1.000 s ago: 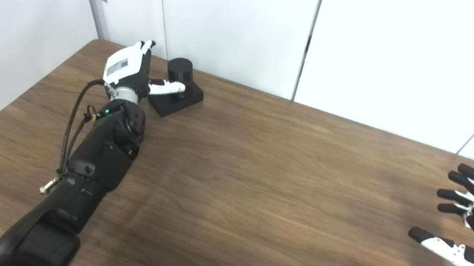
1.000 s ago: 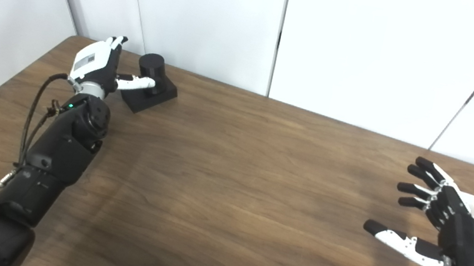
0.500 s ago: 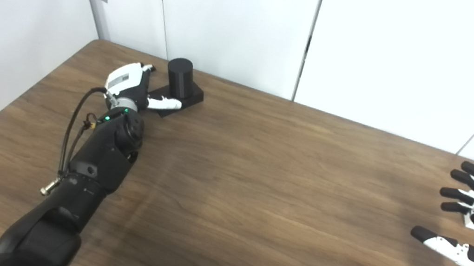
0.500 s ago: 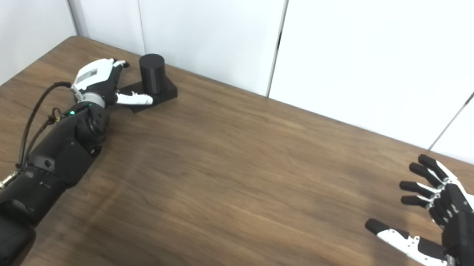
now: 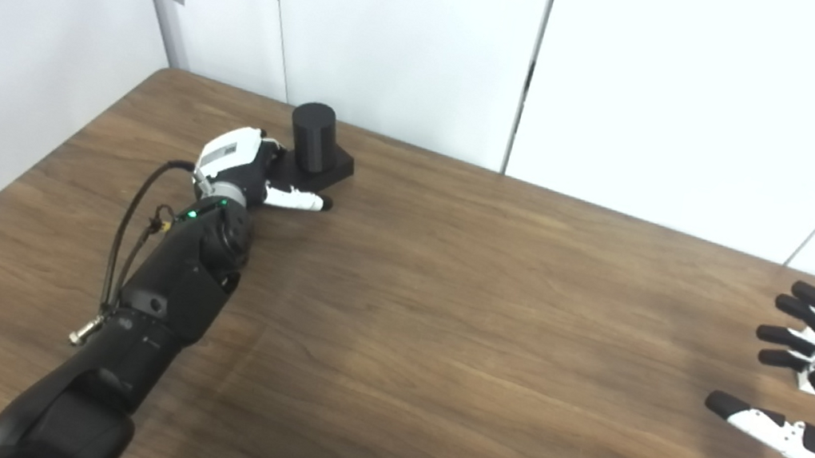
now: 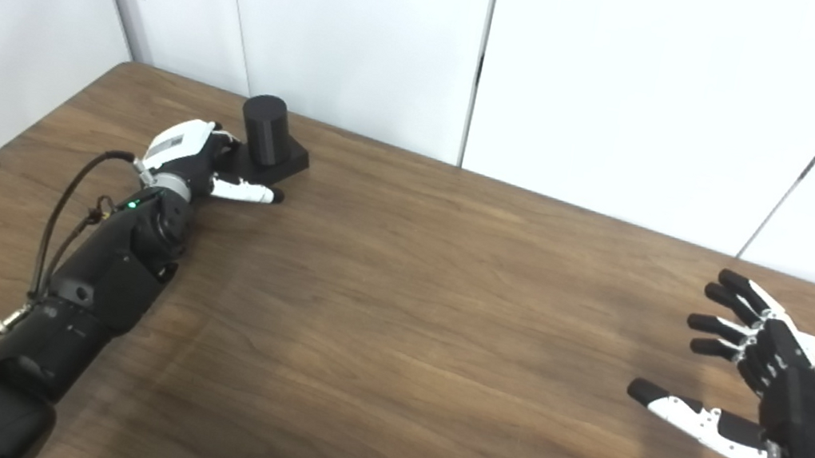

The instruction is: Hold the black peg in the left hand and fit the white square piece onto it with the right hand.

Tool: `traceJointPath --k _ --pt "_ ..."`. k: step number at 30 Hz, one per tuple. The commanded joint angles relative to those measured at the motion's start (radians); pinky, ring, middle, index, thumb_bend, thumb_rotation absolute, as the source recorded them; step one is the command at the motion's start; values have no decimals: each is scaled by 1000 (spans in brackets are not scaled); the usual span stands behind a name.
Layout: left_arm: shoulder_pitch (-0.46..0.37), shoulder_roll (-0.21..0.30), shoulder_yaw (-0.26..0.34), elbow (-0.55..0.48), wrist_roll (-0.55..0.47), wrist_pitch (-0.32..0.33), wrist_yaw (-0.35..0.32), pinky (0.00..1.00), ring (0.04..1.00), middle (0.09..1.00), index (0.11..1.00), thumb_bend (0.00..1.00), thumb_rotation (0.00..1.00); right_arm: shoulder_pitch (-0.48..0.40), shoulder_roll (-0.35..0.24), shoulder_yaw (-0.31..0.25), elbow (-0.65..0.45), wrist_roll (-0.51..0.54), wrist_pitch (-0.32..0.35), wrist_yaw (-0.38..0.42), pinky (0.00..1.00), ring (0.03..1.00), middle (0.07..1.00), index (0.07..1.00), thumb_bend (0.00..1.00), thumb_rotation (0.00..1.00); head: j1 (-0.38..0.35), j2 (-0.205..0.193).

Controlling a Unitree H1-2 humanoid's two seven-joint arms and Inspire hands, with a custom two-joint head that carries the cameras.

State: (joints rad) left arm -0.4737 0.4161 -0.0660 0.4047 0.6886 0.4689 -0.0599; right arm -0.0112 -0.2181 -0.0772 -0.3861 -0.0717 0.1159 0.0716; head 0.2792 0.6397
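Note:
The black peg [image 5: 312, 136], a short cylinder on a square black base, stands near the table's far left corner. My left hand [image 5: 245, 171] lies low against the left side of that base. Its thumb stretches straight along the base's front edge, and its fingers are mostly hidden behind its white back. I see no closed grasp on the peg. My right hand [image 6: 771, 388] hovers at the far right, palm facing left, fingers spread and holding nothing. A white patch [image 5: 805, 380] shows behind its fingers. Whether that patch is the white square piece is unclear.
The wooden table [image 5: 444, 307] spans the view, with white wall panels close behind its far edge. A black cable [image 5: 126, 219] loops off my left forearm. The table's left edge runs close to my left arm.
My left hand came down from above the peg's left side and slid right, settling against the base with the thumb in front. The peg shifted slightly right. The right hand barely moved.

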Motion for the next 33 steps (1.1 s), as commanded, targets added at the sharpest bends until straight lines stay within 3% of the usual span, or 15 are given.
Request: traceJointPath --k 1,6,26,33 --pt "-43 22 -3 -25 -1 -2 24 1000 1000 1000 747 1000 465 -19 -5 -14 -47 5 1 -6 584 686 795 812 501 0 0 0" --pt "-50 32 -21 2 1 -7 47 999 1000 1000 706 1000 433 -16 -5 -17 -48 10 -4 -7 576 682 790 808 501 0 0 3" --pt "-25 96 -90 -3 42 0 5 947 1000 967 686 924 299 -21 -13 -30 -45 16 -4 -1 592 681 786 805 499 0 7 17" --pt "-9 106 -98 -19 24 -13 34 894 985 900 535 869 200 -21 -17 -34 -37 29 -13 4 586 687 789 804 479 0 6 20"
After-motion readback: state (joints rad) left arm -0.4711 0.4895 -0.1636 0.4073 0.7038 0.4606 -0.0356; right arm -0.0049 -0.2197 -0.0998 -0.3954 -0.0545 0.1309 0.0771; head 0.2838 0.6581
